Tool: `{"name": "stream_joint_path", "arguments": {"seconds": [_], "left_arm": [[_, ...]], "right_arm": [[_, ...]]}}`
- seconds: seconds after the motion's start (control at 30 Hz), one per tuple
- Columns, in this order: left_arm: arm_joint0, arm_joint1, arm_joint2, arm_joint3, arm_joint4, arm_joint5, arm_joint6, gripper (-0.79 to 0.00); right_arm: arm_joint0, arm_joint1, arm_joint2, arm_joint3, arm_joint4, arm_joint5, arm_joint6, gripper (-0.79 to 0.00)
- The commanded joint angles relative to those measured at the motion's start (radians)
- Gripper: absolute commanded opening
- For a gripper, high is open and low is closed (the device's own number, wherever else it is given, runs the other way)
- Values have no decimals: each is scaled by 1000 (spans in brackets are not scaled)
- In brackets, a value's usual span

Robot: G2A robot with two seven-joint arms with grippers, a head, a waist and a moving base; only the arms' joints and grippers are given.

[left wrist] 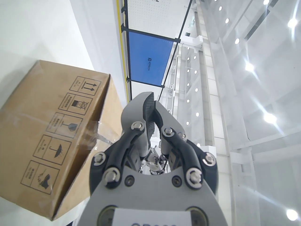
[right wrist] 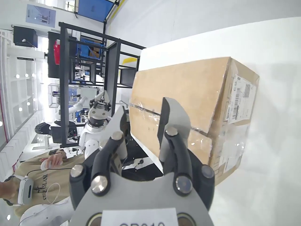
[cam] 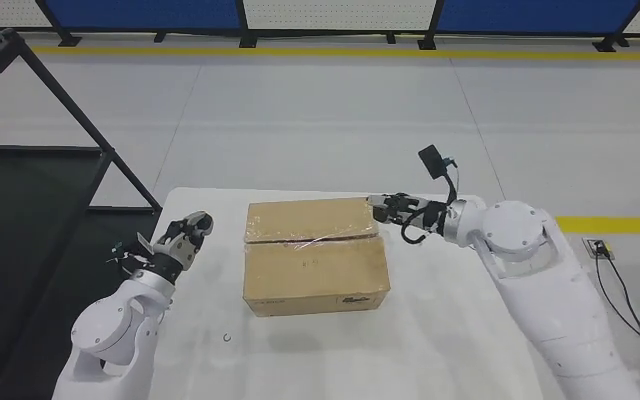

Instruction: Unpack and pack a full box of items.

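Observation:
A brown cardboard box (cam: 315, 255) lies in the middle of the white table (cam: 450, 330), its top flaps closed and sealed with clear tape along the seam. My right gripper (cam: 381, 207) is open at the box's right end, level with the top edge near the seam. In the right wrist view the box (right wrist: 188, 90) lies just past the open right gripper (right wrist: 143, 116), one finger (right wrist: 170, 114) over the taped seam. My left gripper (cam: 195, 228) is shut and holds nothing, left of the box and clear of it. The left wrist view shows the shut left gripper (left wrist: 150, 105) beside the box's printed end (left wrist: 54, 123).
A black metal frame (cam: 70, 120) stands off the table's left side. A small ring-like bit (cam: 228, 336) lies on the table in front of the box. Bare table surface lies to the front and right of the box.

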Motion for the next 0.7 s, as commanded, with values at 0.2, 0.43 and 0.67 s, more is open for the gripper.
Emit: {"name": "stream_joint_path", "arguments": {"seconds": [0.2,0.43,0.67], "left_arm": [[23,0,-2,-18,-5,-19,8,-785],[29,1,0,-23,-3,-18,8,-785],[30,3,2,-20,-1,-27,9,-785]], "right_arm": [[110,-51,-186,126,-54,123,19,-785],[145,-75,-229,202,-18,85,39,-785],[177,-115,-296,257,20,41,26,-785]]}}
